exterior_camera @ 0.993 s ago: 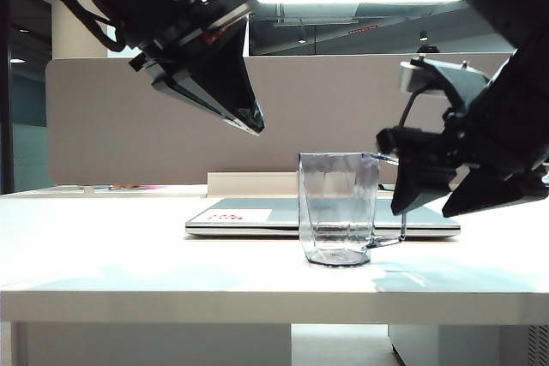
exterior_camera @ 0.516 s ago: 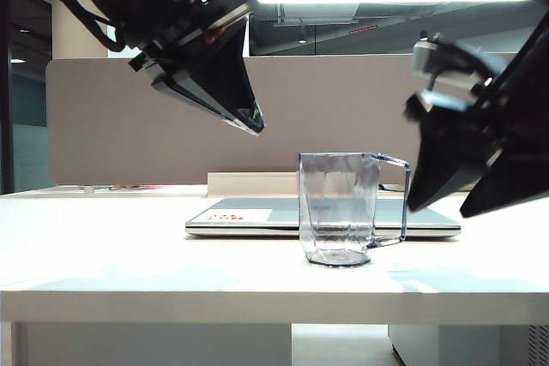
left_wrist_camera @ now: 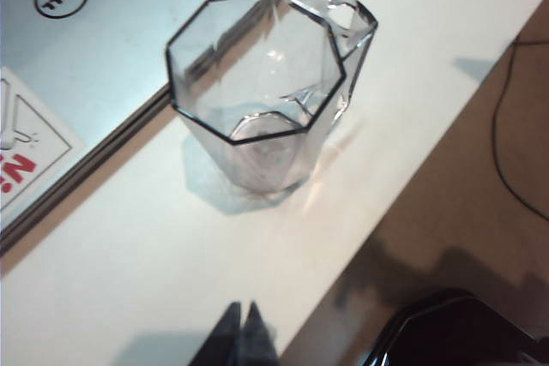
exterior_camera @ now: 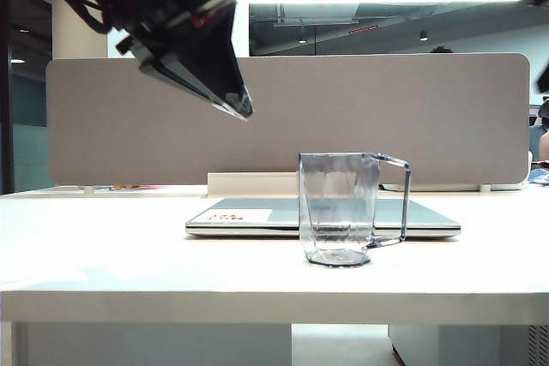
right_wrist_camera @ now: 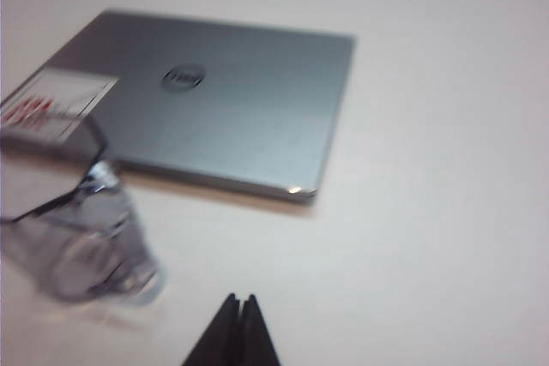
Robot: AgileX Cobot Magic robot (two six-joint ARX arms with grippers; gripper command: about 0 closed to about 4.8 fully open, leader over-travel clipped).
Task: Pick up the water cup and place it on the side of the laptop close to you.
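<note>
Faceted clear water cup (exterior_camera: 340, 209), free-standing

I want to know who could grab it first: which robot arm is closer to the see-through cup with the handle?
Left. The left gripper hangs shut above the clear grey-tinted plastic cup, over on its left. The right gripper, shut too, is out of the exterior view, farther off to the right.

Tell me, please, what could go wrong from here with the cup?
1. The cup stands upright close beside the laptop; a tip might send it onto the lid.
2. The left gripper, shut, hangs above the cup; a descent might knock it.
3. The right gripper is shut, so another grasp needs reopening.
</note>
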